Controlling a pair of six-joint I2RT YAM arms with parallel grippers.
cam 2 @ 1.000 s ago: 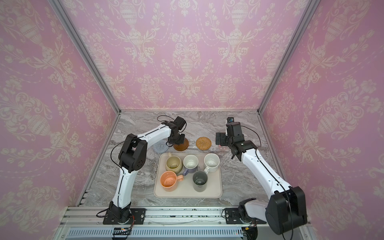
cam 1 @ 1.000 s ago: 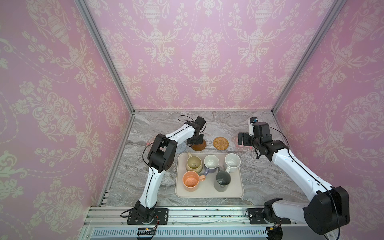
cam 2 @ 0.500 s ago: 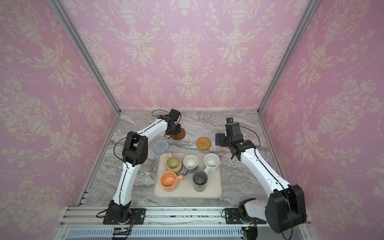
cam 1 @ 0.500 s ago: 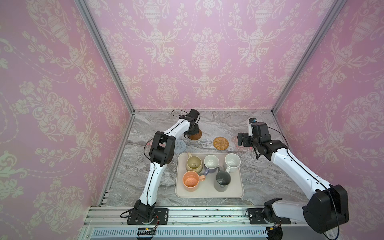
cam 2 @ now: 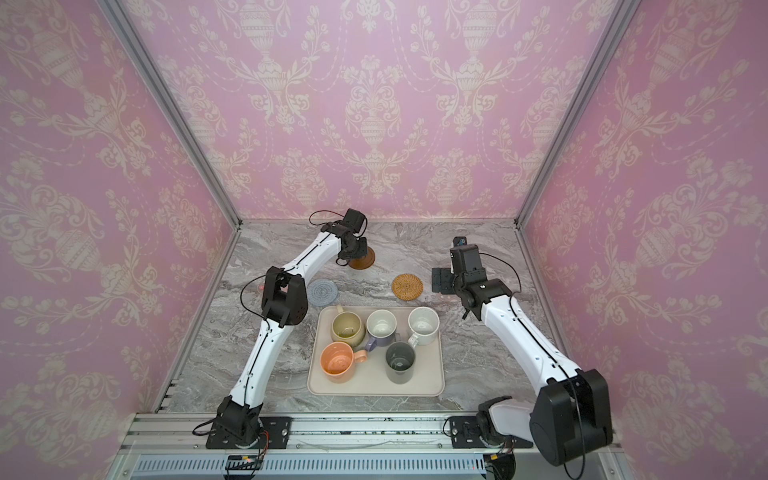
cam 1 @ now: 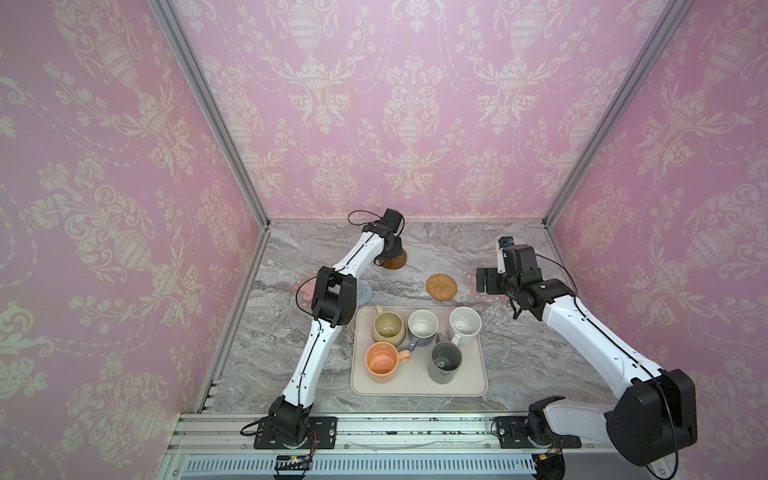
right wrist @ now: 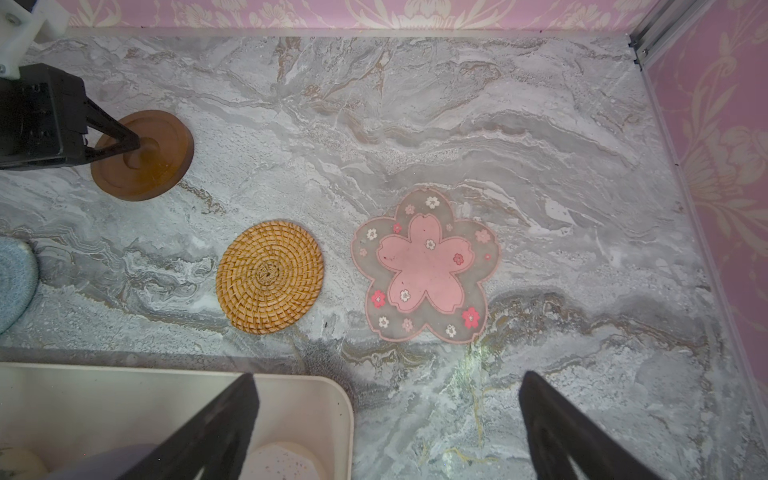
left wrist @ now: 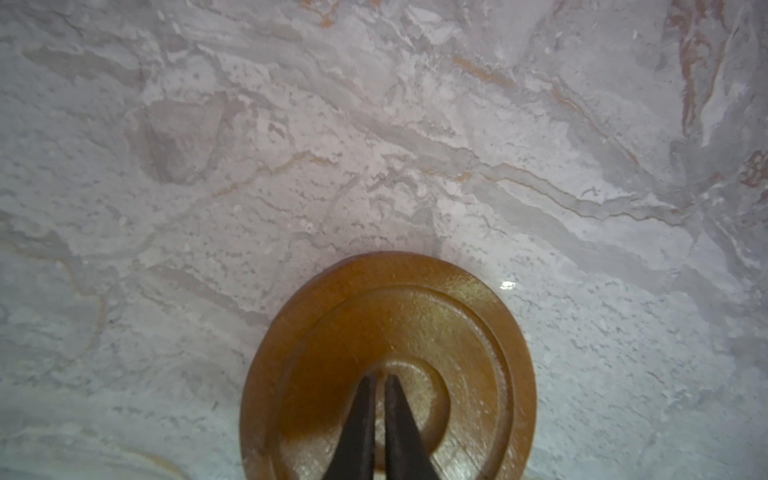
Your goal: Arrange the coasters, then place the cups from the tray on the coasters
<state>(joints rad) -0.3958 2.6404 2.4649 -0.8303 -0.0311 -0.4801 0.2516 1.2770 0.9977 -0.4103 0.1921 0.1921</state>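
The dark brown disc coaster (cam 1: 395,262) (left wrist: 457,324) lies on the marble toward the back. My left gripper (cam 1: 393,254) (left wrist: 379,378) is shut, with its tips resting on the disc's centre dimple. The tan rattan coaster (cam 1: 441,286) (right wrist: 269,276) and a pink flower coaster (right wrist: 426,266) lie behind the tray (cam 1: 415,392). My right gripper (cam 1: 485,281) (right wrist: 387,377) hangs open and empty by the tray's far right corner. The blue-grey coaster (cam 2: 322,291) and a second pink one (cam 1: 305,291) lie by my left elbow. The olive (cam 1: 388,328), lavender (cam 1: 423,326), speckled white (cam 1: 464,325), peach (cam 1: 381,361) and dark grey (cam 1: 446,361) cups stand in the tray.
Pink patterned walls with metal corner posts (cam 1: 216,124) close in the marble table on three sides. A metal rail (cam 1: 395,432) with both arm bases runs along the front edge. My left arm's elbow (cam 1: 334,297) stands over the coasters at the left.
My left gripper has moved toward the back wall, and the brown disc has gone with it, away from the tray. The right arm has stayed still.
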